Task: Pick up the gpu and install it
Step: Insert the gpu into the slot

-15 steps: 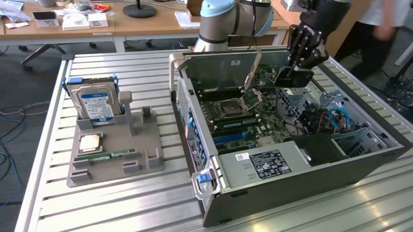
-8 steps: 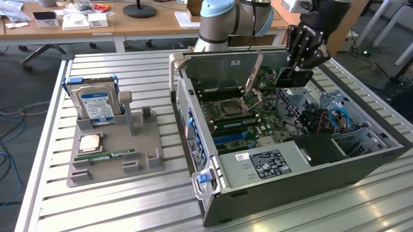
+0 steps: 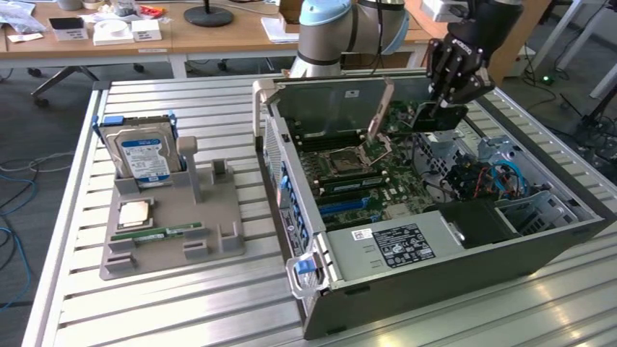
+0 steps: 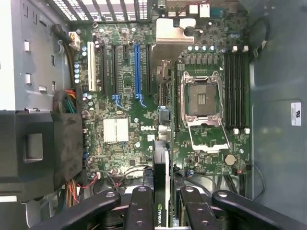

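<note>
Clamped in the black multi-link gripper [image 3: 451, 97]: a thin, flat, dark gpu [image 4: 161, 172], green NVIDIA mark on its edge. Hanging edge-down over the dark green motherboard [image 4: 120, 96], two o'clock from the open silvery CPU socket [image 3: 342, 165] (exterior view). Long axis parallel to the blue expansion slot [image 4: 137, 67]. Broad face hidden, bracket end hard to make out.

you can read "dell" printed in white on the motherboard [image 4: 144, 115], and "nvidia" along the edge of the gpu [image 4: 159, 191].
</note>
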`<state>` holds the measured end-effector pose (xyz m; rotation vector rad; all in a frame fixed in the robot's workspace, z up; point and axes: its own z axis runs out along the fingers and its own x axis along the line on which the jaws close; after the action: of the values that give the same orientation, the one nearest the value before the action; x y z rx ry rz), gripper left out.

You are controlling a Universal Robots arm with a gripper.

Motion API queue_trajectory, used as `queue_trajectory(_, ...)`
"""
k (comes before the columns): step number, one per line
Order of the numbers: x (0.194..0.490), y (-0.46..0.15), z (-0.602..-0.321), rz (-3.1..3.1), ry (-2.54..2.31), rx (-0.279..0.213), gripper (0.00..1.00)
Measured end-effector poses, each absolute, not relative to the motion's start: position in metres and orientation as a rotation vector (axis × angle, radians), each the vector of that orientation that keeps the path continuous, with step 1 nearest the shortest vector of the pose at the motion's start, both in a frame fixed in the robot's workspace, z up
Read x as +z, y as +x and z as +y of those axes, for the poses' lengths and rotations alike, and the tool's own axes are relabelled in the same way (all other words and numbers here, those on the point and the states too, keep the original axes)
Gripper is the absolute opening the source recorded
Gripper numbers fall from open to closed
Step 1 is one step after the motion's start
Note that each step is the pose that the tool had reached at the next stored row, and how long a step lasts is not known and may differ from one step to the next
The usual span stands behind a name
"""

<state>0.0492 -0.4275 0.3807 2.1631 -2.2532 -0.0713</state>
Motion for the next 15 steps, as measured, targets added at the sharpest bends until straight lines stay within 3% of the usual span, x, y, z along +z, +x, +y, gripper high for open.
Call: queue_trajectory(15,0.3797,0.0465,-0.4274,-2.229,2.208,-0.050,0.26)
